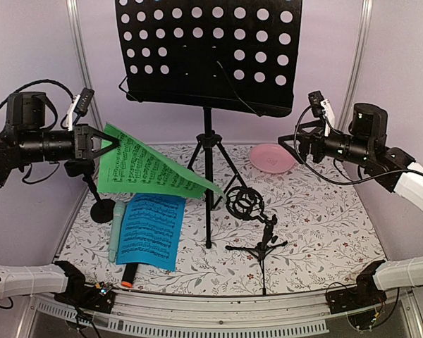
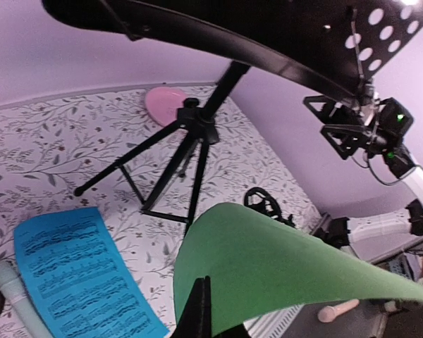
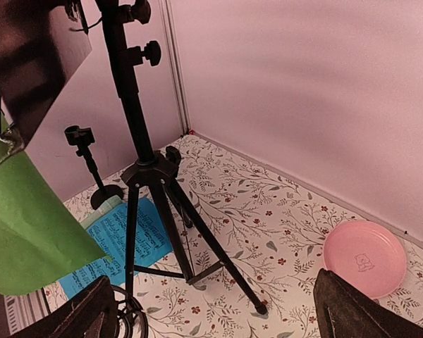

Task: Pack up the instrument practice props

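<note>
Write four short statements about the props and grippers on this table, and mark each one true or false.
1. The left gripper is shut on the green sheet, holding it in the air. True.
2. The blue sheet rests on the rack. False: it lies flat on the table, beside the mint-green microphone.
3. The right gripper is open and holds nothing. True.
4. The rack lies folded flat on the table. False: it stands upright on its tripod legs.
</note>
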`<state>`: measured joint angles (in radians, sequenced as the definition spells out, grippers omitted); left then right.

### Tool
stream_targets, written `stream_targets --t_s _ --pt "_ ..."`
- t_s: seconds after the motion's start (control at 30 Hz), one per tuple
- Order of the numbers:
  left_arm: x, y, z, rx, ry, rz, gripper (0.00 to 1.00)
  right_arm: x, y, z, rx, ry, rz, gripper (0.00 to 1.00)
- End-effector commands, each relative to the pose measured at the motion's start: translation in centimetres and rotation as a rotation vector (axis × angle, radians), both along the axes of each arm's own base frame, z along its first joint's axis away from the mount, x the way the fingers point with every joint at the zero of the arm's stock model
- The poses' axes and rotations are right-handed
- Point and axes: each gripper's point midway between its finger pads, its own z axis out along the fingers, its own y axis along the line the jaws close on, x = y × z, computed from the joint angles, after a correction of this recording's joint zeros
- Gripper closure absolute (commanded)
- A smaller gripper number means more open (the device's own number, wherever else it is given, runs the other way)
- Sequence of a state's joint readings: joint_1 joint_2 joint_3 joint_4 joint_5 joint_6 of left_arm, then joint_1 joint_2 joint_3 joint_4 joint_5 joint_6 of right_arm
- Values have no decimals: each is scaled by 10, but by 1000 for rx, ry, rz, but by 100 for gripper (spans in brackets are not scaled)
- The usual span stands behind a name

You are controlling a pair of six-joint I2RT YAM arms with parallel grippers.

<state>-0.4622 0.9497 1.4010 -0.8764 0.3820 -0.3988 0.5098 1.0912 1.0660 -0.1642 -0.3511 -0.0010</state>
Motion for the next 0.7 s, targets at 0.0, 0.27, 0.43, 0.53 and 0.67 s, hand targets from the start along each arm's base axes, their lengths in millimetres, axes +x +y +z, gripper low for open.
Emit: stream_targets --t_s 0.0,0.27,0.43,0.53,0.67 --pt "-30 -29 19 -193 60 -201 100 -9 -5 2 38 15 -17 1" --pt "-19 -29 -14 -183 225 -128 100 -18 -14 -17 62 36 -38 1" --pt "0 -25 -57 -187 388 22 100 -19 -21 -30 53 34 -70 1" --pt "10 -22 -91 -186 518 127 100 -17 -30 -38 60 35 -127 1" --pt "18 -17 -127 -167 635 231 100 -15 -37 -50 76 50 -173 1"
